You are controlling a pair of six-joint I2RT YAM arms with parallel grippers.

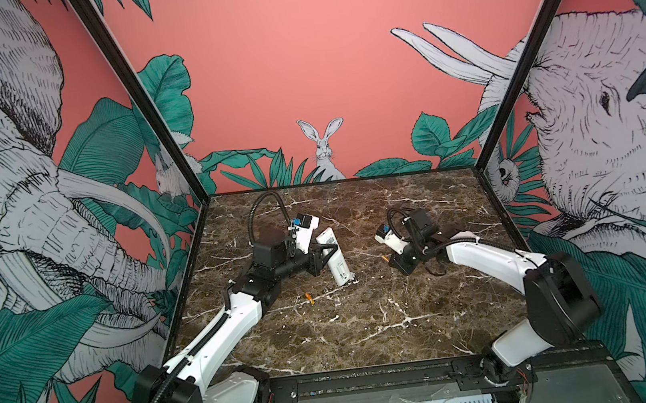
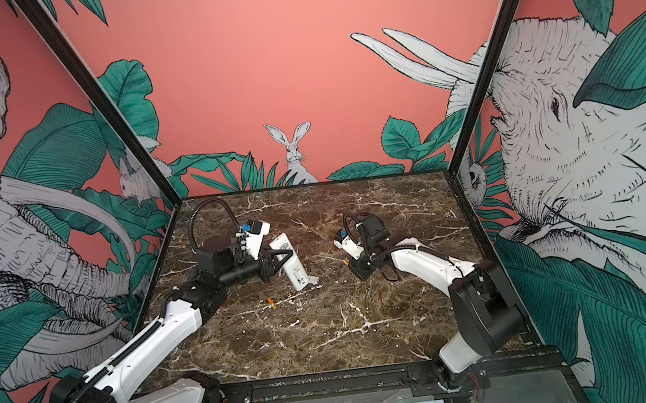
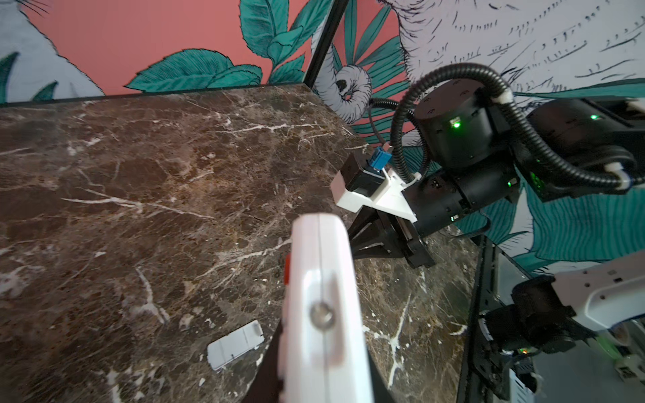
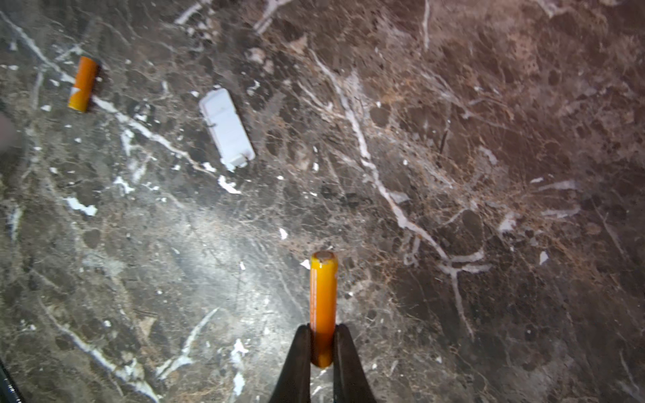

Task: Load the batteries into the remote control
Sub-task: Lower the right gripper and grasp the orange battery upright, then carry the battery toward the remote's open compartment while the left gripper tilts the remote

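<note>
Orange battery point(image 4: 324, 296): pinched at one end between the narrow-set dark fingers point(image 4: 296, 363) of the right gripper point(image 4: 323, 329), most of its length jutting past them. It is carried over the worktop point(image 1: 370, 330), well apart from the remote control point(image 1: 335, 261), to its right in both top views.
Remote control: white, clamped toward its farther end by the left gripper point(image 1: 329, 248), fingers closed on its sides.
Second battery point(image 1: 309, 298): loose on the worktop, near the remote control's nearer end.
White battery cover point(image 4: 227, 129): flat on the worktop, just beside that same end.
</note>
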